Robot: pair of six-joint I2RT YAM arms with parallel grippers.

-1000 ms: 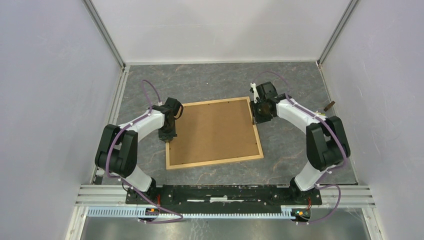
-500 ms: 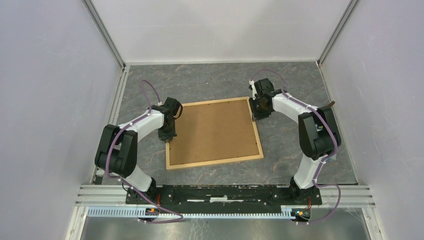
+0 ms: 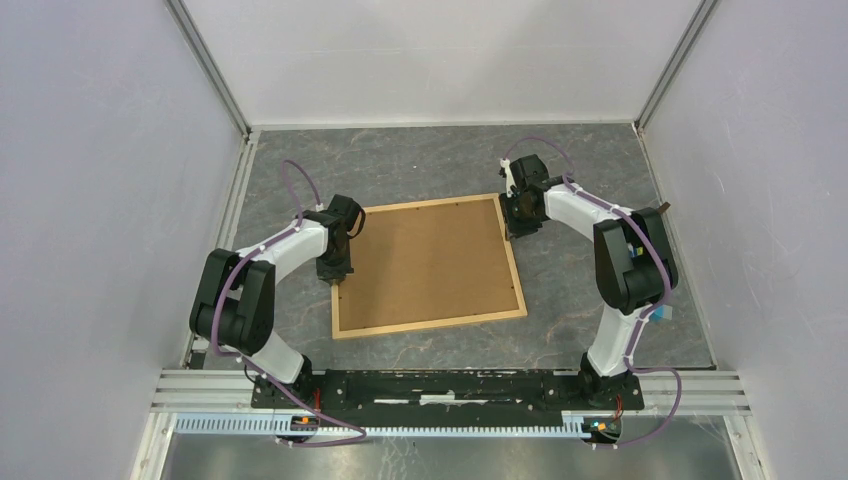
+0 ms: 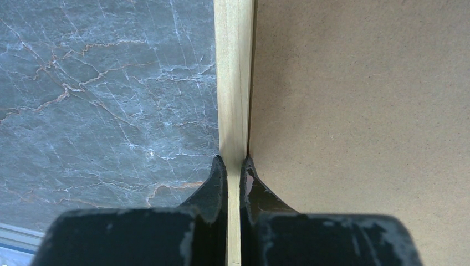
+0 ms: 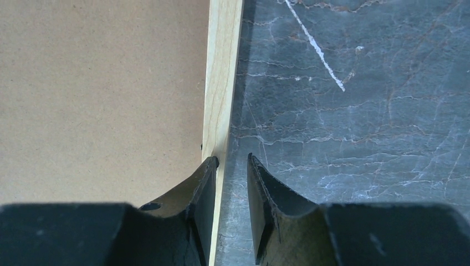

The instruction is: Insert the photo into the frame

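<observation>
2 grippers are working at the frame (image 3: 430, 325), 1 on each side rail. My left gripper (image 4: 233, 166) is pointing straight down at the left rail with its jaws drawn in to a thin slit. Pale wood is showing through that slit and both fingertips (image 4: 218, 177) are overlapping the rail. I am reading it as closed, though I cannot tell whether it is pressing on the wood. My right gripper (image 5: 231, 166) is hanging over the right rail with its jaws parted a little. 1 finger is sitting over the rail's inner side, and the other is standing just off the wood above the table (image 5: 360, 111). The rail's outer edge is running up through the gap.

Moving outward, the frame is lying flat near the middle of the table, turned slightly off square. A brown backing board (image 3: 430, 262) is filling it from rail to rail, so only board is showing inside. In the top view the left gripper is meeting the left rail toward its near half, and the right gripper is at the right rail's far half. A white streak (image 5: 316, 47) is crossing the grey marbled surface beyond the right gripper.
</observation>
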